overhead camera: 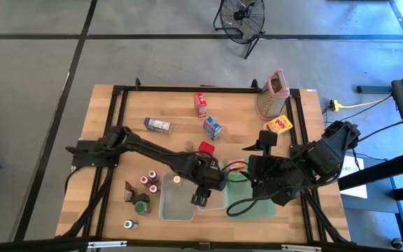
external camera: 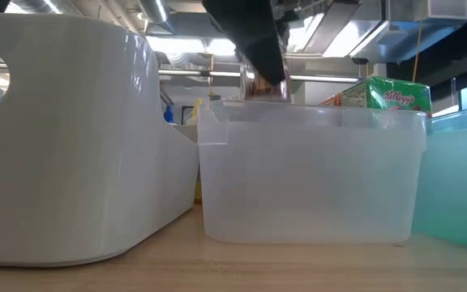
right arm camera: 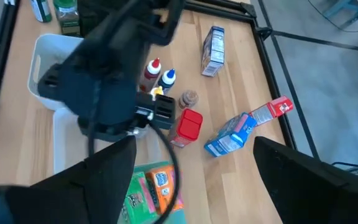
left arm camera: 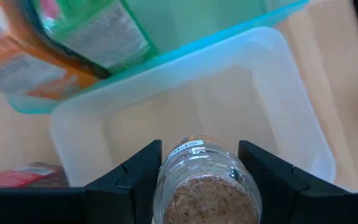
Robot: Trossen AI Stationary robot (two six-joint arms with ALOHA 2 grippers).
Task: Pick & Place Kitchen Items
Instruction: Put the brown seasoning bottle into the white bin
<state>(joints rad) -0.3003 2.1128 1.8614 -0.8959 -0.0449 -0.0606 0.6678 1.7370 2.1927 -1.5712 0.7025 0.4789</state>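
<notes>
One spice jar [left arm camera: 205, 186] clamped in left end effector [left arm camera: 201, 177], right end effector [right arm camera: 194, 168] released

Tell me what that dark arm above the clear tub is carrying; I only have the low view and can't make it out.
Observer: That is the left hand. The left wrist view shows it closed on a small glass jar of brown spice.
Operator: Is the jar in the tub yet?
Observer: No. It is held over the clear tub, and nothing shows on the part of the tub's floor that is in view.
Operator: And the other arm?
Observer: The right hand is open and holds nothing. It is near the green tray, which sits beside the tub.
</notes>
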